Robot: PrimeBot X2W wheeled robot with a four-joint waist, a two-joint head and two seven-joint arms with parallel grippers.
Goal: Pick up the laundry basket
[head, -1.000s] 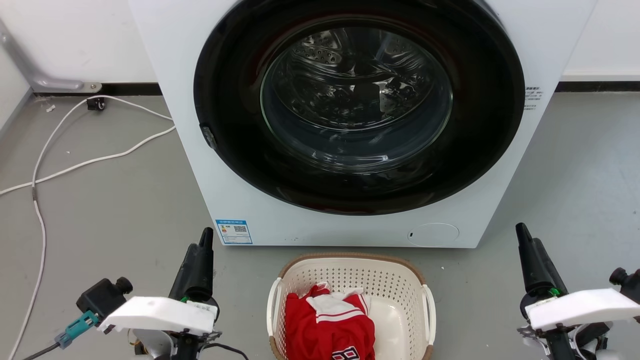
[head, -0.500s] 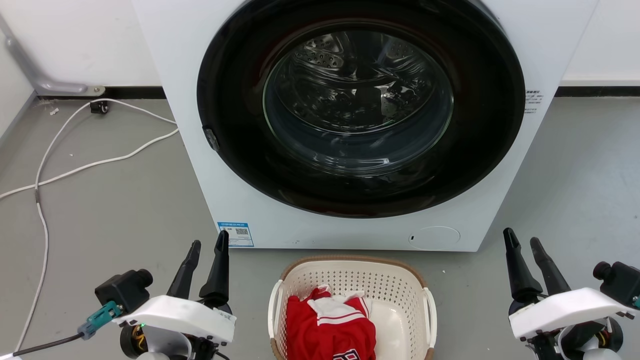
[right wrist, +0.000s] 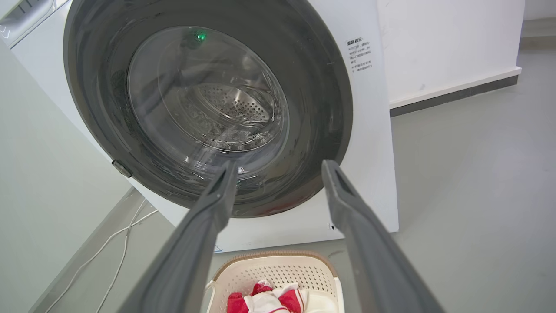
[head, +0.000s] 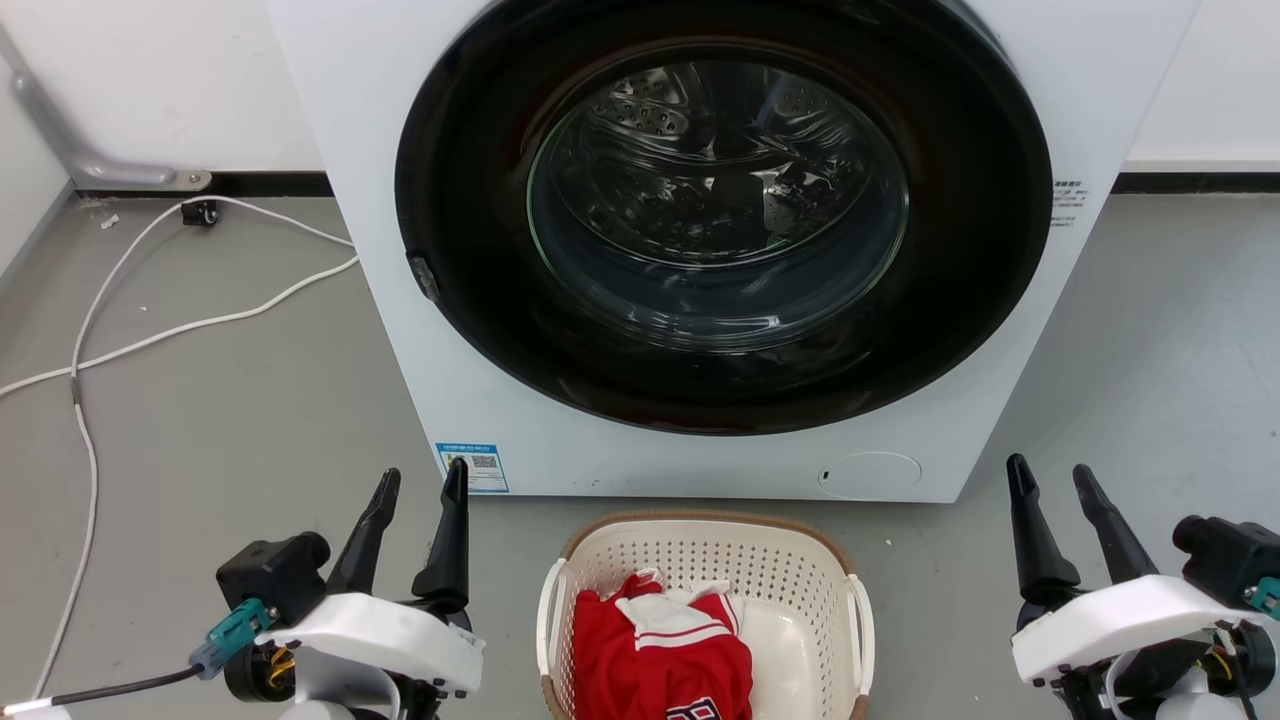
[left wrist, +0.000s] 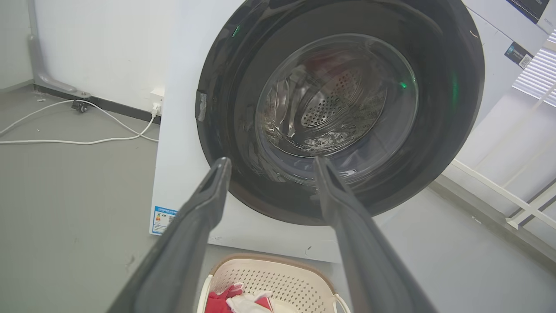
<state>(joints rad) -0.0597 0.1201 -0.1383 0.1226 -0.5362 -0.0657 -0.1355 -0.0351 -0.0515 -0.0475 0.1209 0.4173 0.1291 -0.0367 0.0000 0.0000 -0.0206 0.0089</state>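
Note:
The cream laundry basket [head: 790, 570] with a brown rim and white side handles stands on the floor before the washing machine, bottom centre of the head view. A red and white garment [head: 660, 650] lies inside it. My left gripper [head: 422, 483] hangs open to the basket's left, apart from it. My right gripper [head: 1052, 477] is open to its right, also apart. In the left wrist view the basket [left wrist: 278, 278] lies low between the spread fingers [left wrist: 208, 191]; in the right wrist view the basket [right wrist: 278, 269] lies likewise.
A white washing machine [head: 460, 380] with a shut dark round door [head: 720, 210] stands directly behind the basket. White cables [head: 160, 330] trail over the grey floor at the left. A wall with a dark skirting [head: 1190, 180] runs behind.
Both grippers went from edge-on, fingers overlapping, to showing two spread fingers. Both turned nearly in place. The basket stayed put.

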